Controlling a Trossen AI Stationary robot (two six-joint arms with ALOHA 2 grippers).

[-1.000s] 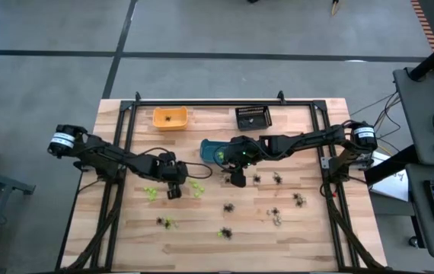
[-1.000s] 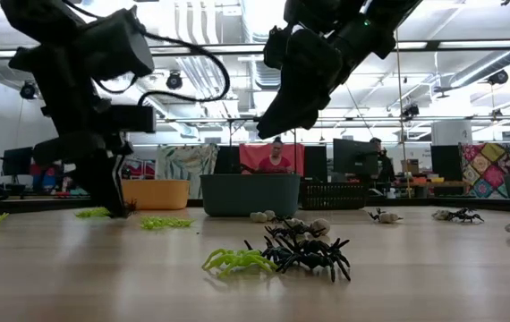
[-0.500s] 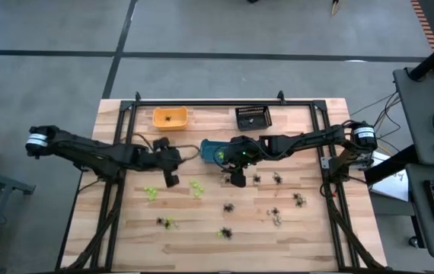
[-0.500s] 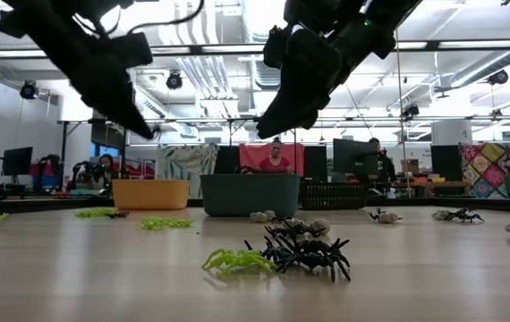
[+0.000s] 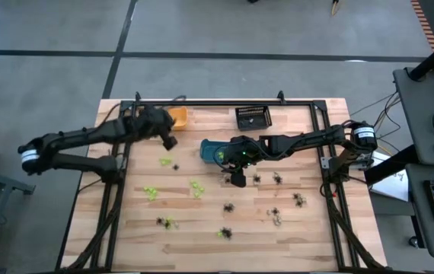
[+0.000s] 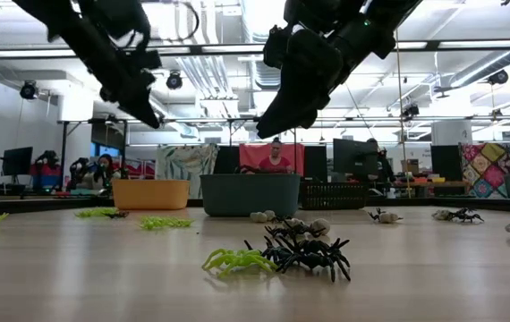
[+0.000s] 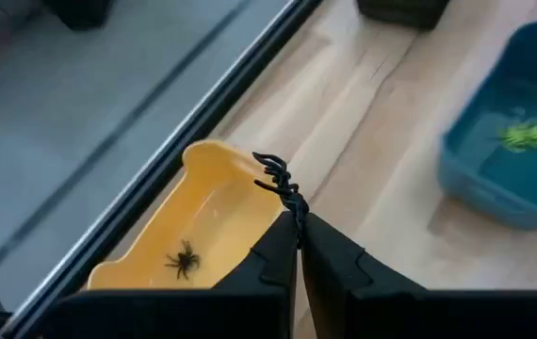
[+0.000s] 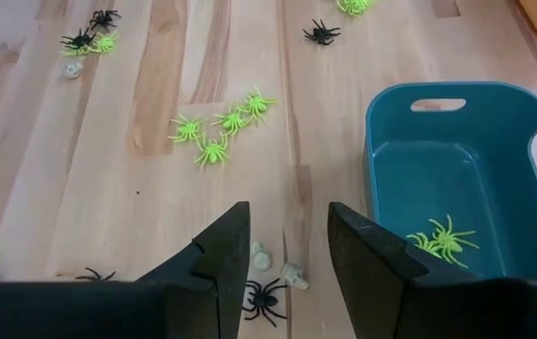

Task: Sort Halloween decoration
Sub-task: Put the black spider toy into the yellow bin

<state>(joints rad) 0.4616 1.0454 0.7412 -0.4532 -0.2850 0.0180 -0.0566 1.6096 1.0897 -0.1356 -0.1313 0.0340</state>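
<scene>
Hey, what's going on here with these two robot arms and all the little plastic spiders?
They are sorting spiders into bins. The left gripper is shut on a black spider and holds it above the orange bin, which already has one inside. The right gripper hangs open above the table beside the teal bin, which holds two green spiders.

Left end effector hides part of orange bin in high view. Teal bin cut by right wrist picture's edge. Spiders on desk too small to separate there.
</scene>
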